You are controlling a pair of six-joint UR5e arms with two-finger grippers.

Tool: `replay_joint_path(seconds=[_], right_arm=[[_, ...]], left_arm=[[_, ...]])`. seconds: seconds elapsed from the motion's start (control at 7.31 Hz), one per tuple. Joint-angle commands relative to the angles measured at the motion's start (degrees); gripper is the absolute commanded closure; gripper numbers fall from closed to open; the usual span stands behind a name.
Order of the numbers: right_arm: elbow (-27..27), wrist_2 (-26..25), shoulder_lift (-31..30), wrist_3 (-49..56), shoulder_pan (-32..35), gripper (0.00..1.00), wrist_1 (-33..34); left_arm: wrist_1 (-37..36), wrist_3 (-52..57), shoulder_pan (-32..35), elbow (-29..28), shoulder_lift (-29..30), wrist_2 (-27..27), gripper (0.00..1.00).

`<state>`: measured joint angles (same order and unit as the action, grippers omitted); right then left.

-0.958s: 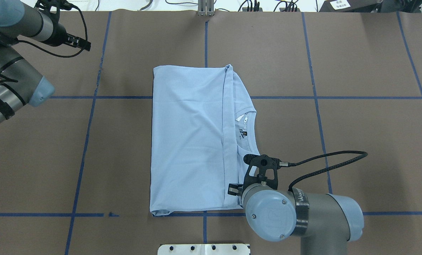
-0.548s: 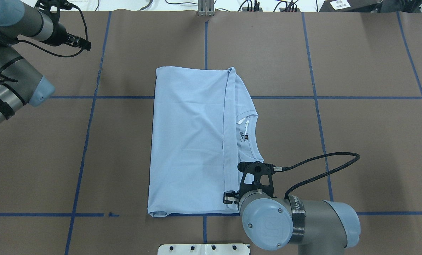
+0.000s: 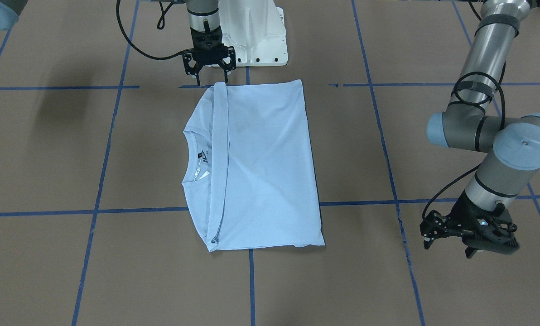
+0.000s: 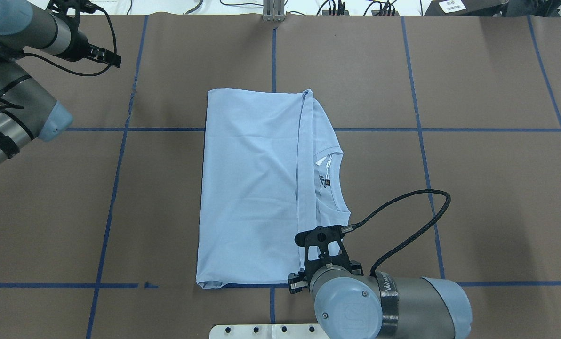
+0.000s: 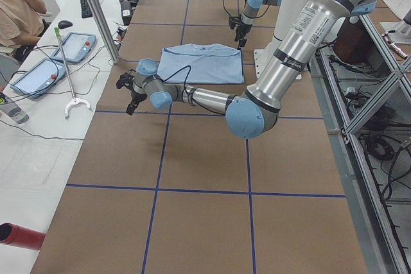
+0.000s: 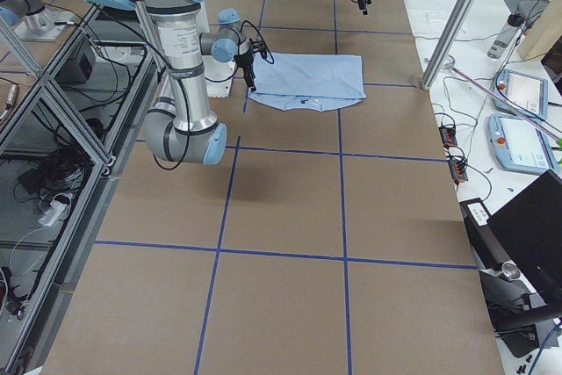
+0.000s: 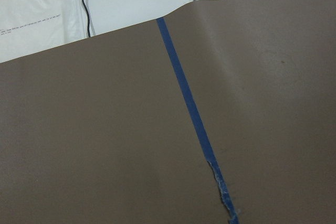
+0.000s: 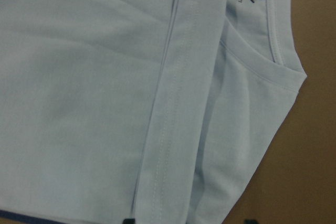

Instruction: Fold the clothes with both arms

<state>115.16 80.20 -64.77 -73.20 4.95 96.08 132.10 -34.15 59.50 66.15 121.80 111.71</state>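
Overhead exterior view gives the clearest reading of progress: the T-shirt [image 4: 252,188] lies flat near the middle of the table [image 4: 473,188] as a tidy upright rectangle. Its sleeves are tucked out of sight, and its stitched hem band [image 4: 300,188] is laid over the body just short of the collar [image 4: 334,181]. The collar, with its dark label and white tag, peeks out on the robot's right side of the bundle. So the sleeve folds and one long fold look done, and the cloth sits fairly smooth, with only soft creases.

At the near edge of the shirt, the right gripper [image 3: 212,78] hangs over the corner where the hem band ends. Its fingers are spread wide and hold nothing. The right wrist view shows both fingertips well apart either side of that band. Whether they touch the fabric cannot be told.

Well away over bare table on the far left, the left gripper [image 3: 451,237] carries nothing. Its fingers seem parted, though the angle is poor.

What is left, I judge, is at least one more fold to shorten the rectangle. That needs both arms to take corners, and the left arm is far from the shirt.
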Motion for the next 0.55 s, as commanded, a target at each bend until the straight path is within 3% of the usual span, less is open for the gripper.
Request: replay_joint_path(seconds=[0.0,0.41], right_arm=[[-1.0,-0.3,0.2,7.4,-0.7,0.40,0.0],[-2.0,-0.3,0.6,9.2,-1.2,0.47,0.0]], left_arm=[[0.0,0.0,0.0,0.0,0.0,0.0,0.00],[0.0,0.0,0.0,0.4,0.0,0.0,0.00]])
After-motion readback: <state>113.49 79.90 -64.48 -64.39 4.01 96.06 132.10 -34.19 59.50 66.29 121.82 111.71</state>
